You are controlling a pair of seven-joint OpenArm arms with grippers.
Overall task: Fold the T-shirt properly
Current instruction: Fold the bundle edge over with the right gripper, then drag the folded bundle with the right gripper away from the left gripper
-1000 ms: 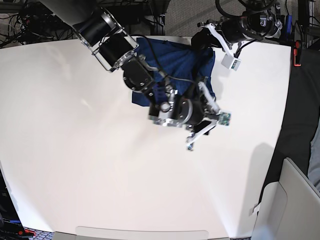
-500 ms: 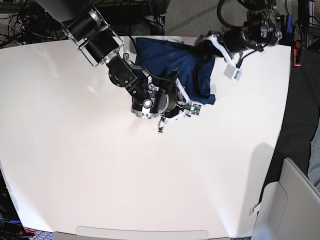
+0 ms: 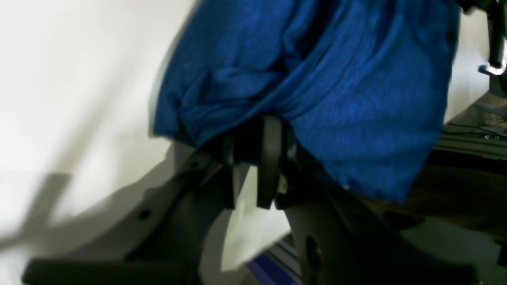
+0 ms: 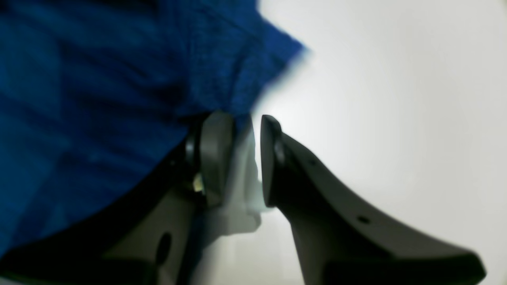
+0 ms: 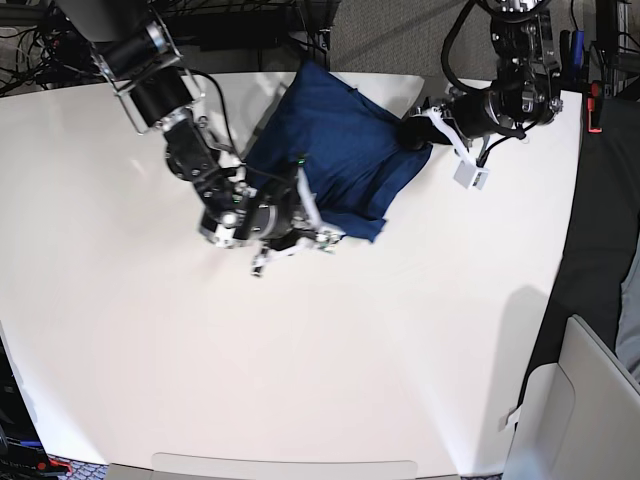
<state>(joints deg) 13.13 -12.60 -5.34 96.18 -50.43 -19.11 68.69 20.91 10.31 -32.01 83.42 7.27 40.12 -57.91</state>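
Navy knit this soft will sag and bunch wherever you leave it unsupported, so treat the T-shirt (image 5: 335,160) as light, limp cloth that slides easily on the white table (image 5: 300,350). It lies crumpled at the far side of the table, between your two arms. Take it by hems and corners, not by the loose middle.

Your left gripper (image 3: 257,166) is at the shirt's edge nearest that arm, its fingers nearly together with blue fabric bunched over the tips; it appears clamped on the T-shirt, though blur hides the contact itself. That arm reaches in low from the far corner, wrist bent toward the cloth.

Your right gripper (image 4: 245,158) sits at the shirt's near corner, jaws a little apart with bare table showing between them, holding nothing as far as you can see. That arm stretches diagonally across the table, forearm low.
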